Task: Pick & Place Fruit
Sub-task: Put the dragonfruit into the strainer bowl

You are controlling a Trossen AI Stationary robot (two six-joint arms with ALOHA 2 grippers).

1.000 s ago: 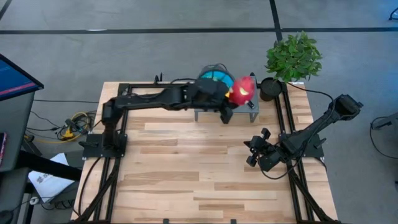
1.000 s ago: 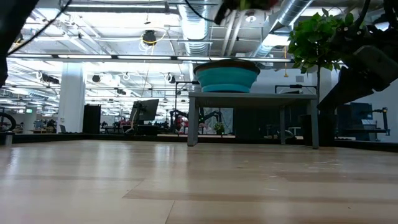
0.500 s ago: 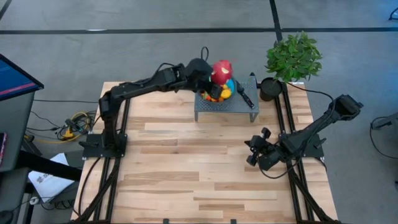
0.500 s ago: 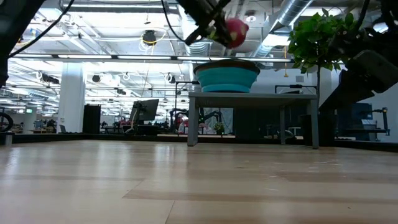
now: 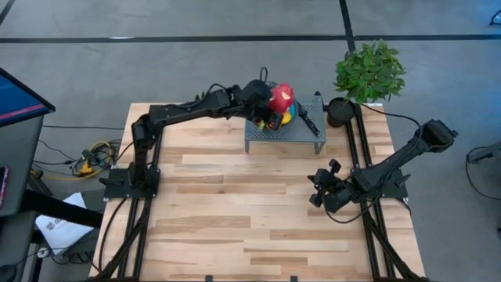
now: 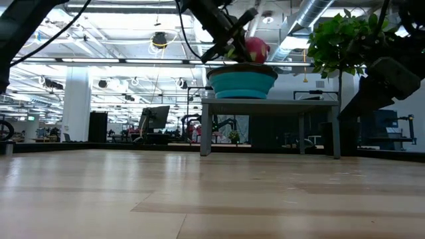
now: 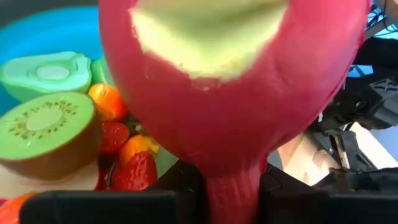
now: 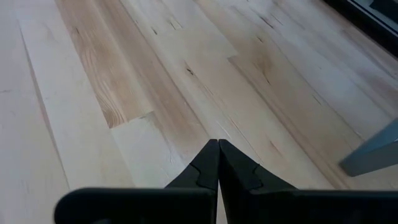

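From above, the left arm stretches across the far side of the worktop point(image 5: 235, 204), and the left gripper point(image 5: 272, 112) sits over the teal bowl point(image 5: 288, 117) on the small grey stand point(image 5: 282, 137), at about twelve o'clock on the wooden surface. Its fingers pinch the dragon fruit point(image 5: 282, 97), pink-red and held right over the bowl. A black-handled knife point(image 5: 307, 119) lies on the stand just beside the bowl, toward three o'clock. The potted plant point(image 5: 369, 72) stands off the corner at about one o'clock. The right gripper point(image 5: 319, 190) waits low near four o'clock.

At worktop height, the dragon fruit point(image 6: 256, 50) hangs just above the rim of the teal bowl point(image 6: 242, 82), clamped from the side by the left gripper point(image 6: 234, 41). The grey stand point(image 6: 269, 103) carries the bowl.

From the left wrist, the dragon fruit point(image 7: 236, 93) fills the view, its narrow end gripped between the dark fingers. Behind it in the bowl point(image 7: 56, 34) lie a kiwi half point(image 7: 46, 134), a green avocado half point(image 7: 46, 71), strawberries point(image 7: 134, 174) and small orange pieces point(image 7: 107, 99).

From the right wrist, the right gripper point(image 8: 218, 144) shows its fingers pressed together over bare wood.
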